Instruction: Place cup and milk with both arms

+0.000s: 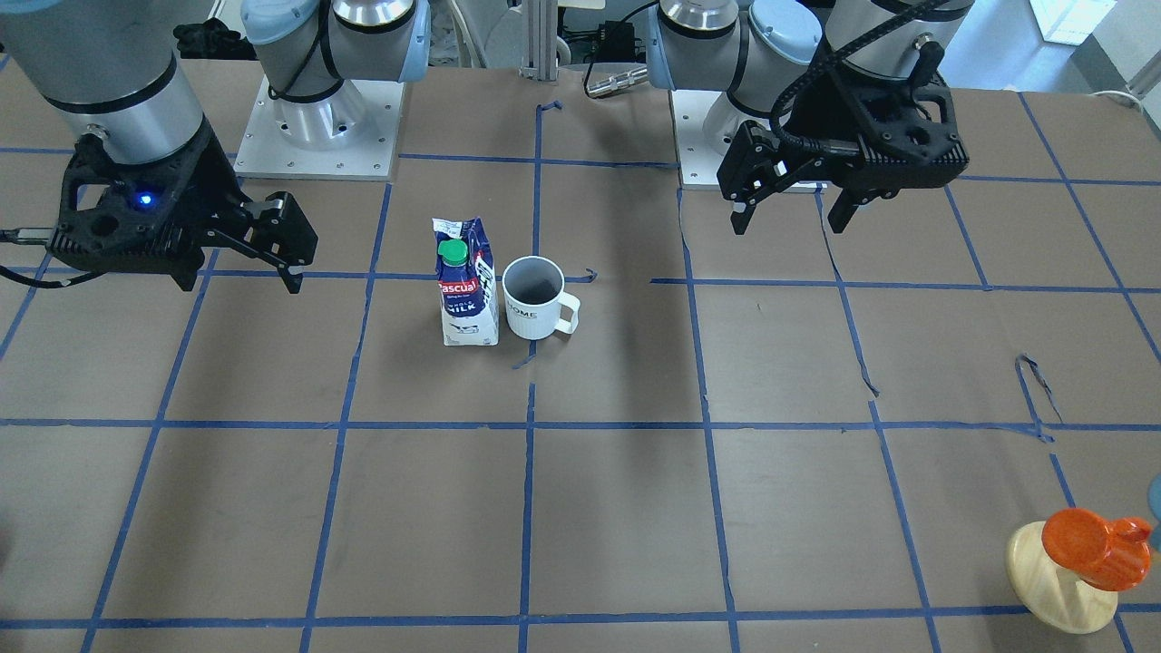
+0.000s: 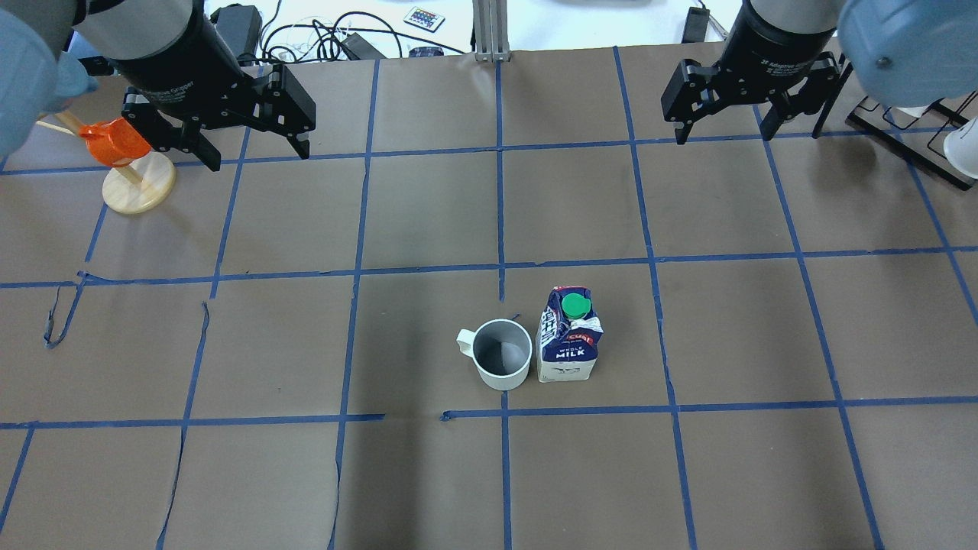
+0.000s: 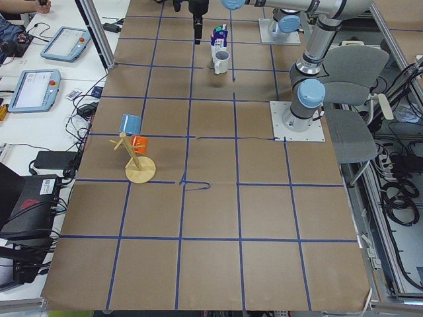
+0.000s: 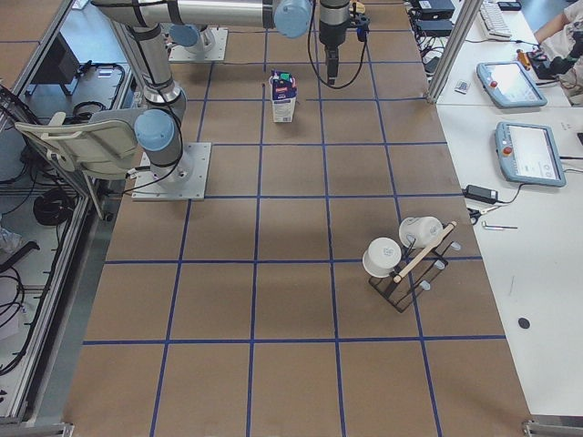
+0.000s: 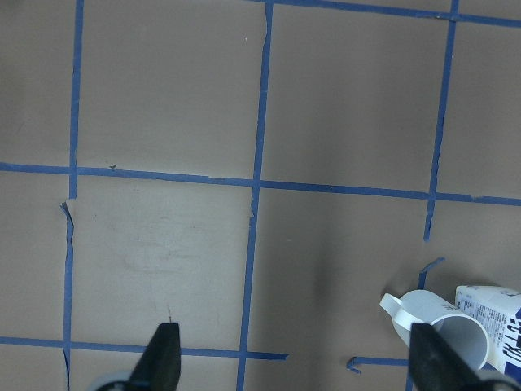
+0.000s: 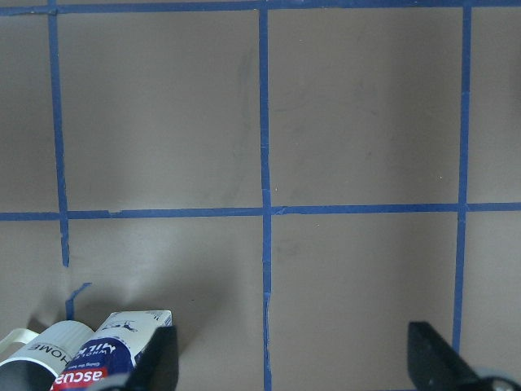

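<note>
The white cup (image 1: 537, 297) stands upright mid-table, right beside the blue-and-white milk carton (image 1: 467, 283) with its green cap. Overhead, the cup (image 2: 501, 353) is left of the milk (image 2: 568, 336). My left gripper (image 2: 256, 156) is open and empty, high above the far left of the table, away from both; it also shows in the front view (image 1: 789, 220). My right gripper (image 2: 722, 137) is open and empty at the far right, seen in the front view too (image 1: 240, 281). The left wrist view shows the cup (image 5: 431, 322) and the milk (image 5: 492, 318) at lower right. The right wrist view shows the milk (image 6: 114, 346) at lower left.
An orange cup on a wooden stand (image 2: 130, 168) sits under my left arm's side of the table. A black rack with white mugs (image 4: 405, 259) stands on the right side. The arm bases (image 1: 317, 127) are behind the cup and milk. Blue tape lines grid the brown table.
</note>
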`<state>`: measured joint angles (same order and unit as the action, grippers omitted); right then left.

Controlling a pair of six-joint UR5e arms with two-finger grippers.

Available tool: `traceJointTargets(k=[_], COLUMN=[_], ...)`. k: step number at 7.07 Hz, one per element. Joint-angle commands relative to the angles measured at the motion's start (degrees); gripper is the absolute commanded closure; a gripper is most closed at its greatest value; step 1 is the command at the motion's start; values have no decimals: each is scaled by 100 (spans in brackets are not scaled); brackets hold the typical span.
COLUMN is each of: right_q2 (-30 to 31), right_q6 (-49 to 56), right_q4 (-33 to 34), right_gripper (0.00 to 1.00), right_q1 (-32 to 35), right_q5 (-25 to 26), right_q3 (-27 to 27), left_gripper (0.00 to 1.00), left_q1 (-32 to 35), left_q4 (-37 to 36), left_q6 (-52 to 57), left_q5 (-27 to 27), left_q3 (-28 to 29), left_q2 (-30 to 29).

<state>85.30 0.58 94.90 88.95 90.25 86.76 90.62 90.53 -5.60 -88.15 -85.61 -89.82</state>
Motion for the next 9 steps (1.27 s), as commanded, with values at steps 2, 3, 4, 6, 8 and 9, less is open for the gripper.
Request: traceJointTargets(k=[2,3,4,6,8,9], right_q2=[13,-13,13,13,13,22], right_q6=[12,12,12,12,12,4], right_q4=[29,29,29,29,116,125], right_gripper=[0,0,0,0,0,0], right_q1=[9,0,0,0,-9,-9], right_q5=[2,11,11,37,28,28], right_q3=[105,105,105,105,87,96], left_gripper=[0,0,0,0,0,0], left_q1=[0,0,0,0,0,0], left_q4=[0,0,0,0,0,0], left_q6=[6,-2,-3,6,6,6], left_q5=[0,0,0,0,0,0], left_q3=[0,0,0,0,0,-9], left_q2=[0,0,0,0,0,0])
